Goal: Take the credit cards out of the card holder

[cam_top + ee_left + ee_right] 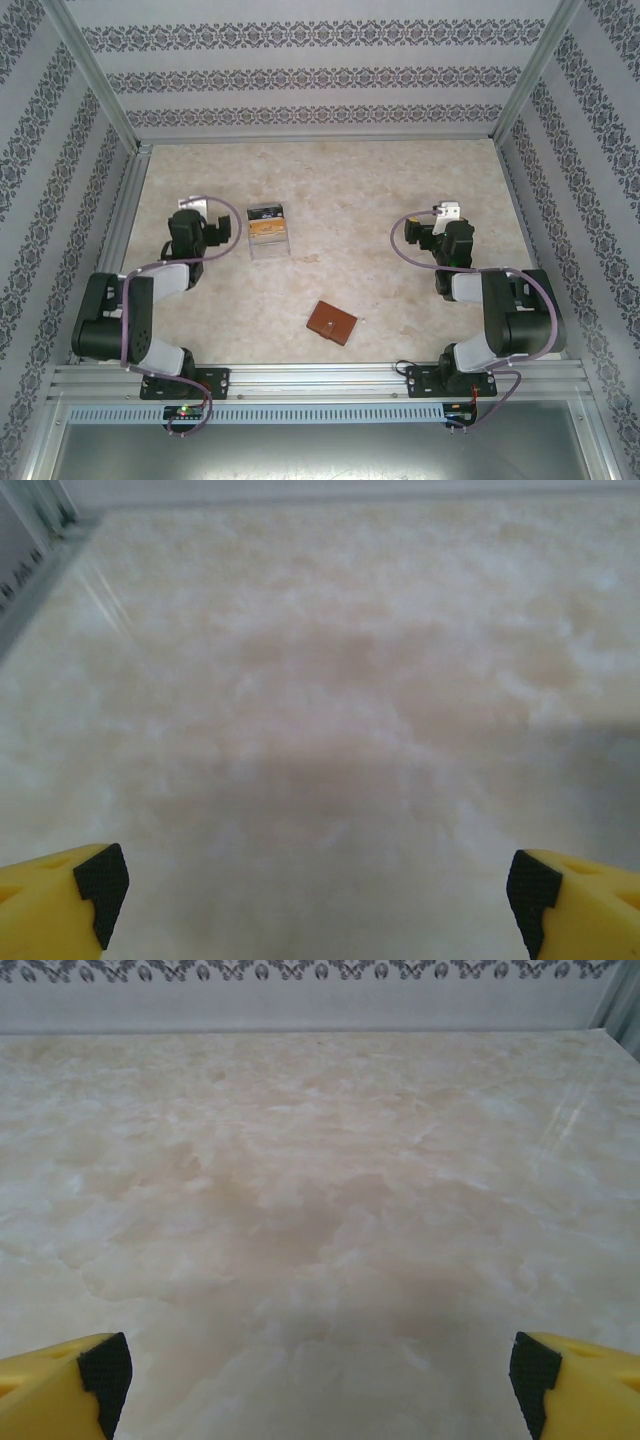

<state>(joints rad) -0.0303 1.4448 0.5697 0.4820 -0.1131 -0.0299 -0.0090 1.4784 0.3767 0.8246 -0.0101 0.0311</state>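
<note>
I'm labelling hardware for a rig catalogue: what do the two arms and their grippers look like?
The left arm and right arm are black with light grey links, each with a looping purplish cable. The left gripper and right gripper have yellow fingers with black pads.

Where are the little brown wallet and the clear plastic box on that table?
brown wallet (331, 322): top view, middle of its leather face.
clear plastic box (267, 231): top view, middle of its top face, over the orange-and-black contents.
</note>
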